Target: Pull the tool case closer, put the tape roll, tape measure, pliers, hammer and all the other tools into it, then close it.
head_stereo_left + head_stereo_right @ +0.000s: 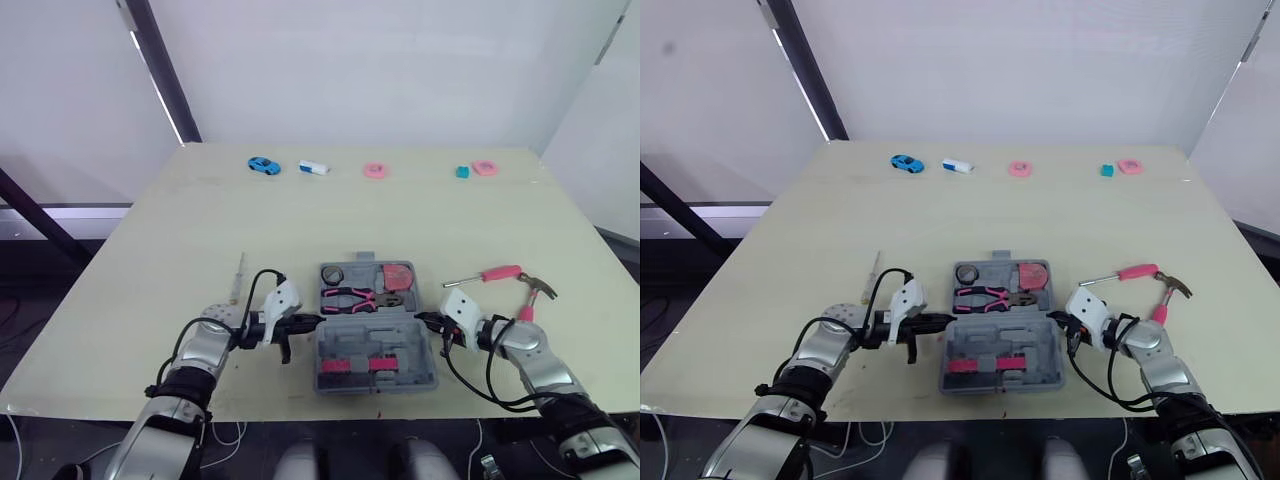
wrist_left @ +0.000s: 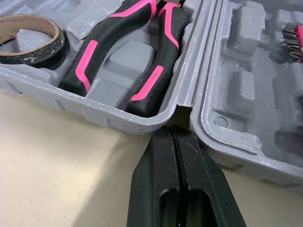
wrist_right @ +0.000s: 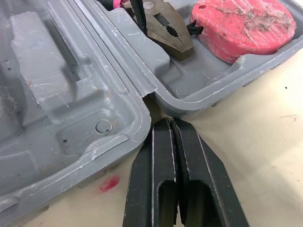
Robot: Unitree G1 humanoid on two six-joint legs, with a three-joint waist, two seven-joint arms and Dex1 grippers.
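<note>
We judged the task to be about half done. The case (image 1: 400, 335) lay open on the desk (image 1: 150, 260), in the middle and near the front edge, so the pulling step seemed finished or almost finished. In its far half we saw the tape roll (image 1: 333, 274), the pliers (image 1: 355, 298) and the pink tape measure (image 1: 398, 273), each in its own moulded place. The near half had some small pink and black parts in it, which we could not identify well. The hammer (image 1: 530, 295) and a screwdriver (image 1: 485, 276) with a pink handle were not yet inside; they lay on the desk just to the right of the case. A thin tool (image 1: 238, 275) lay on the desk to the left, apart from the case. So in our judgement these three had to be put in, and then the case had to be closed. The left hand (image 2: 171, 132) was fully closed, its two fingers pressed together with nothing between them, and its tip sat at the hinge notch on the left side of the case, seemingly touching it. The right hand (image 3: 165, 124) was closed in the same way, empty, with its tip at the hinge notch on the right side. Thus the case sat between the two hands.
</note>
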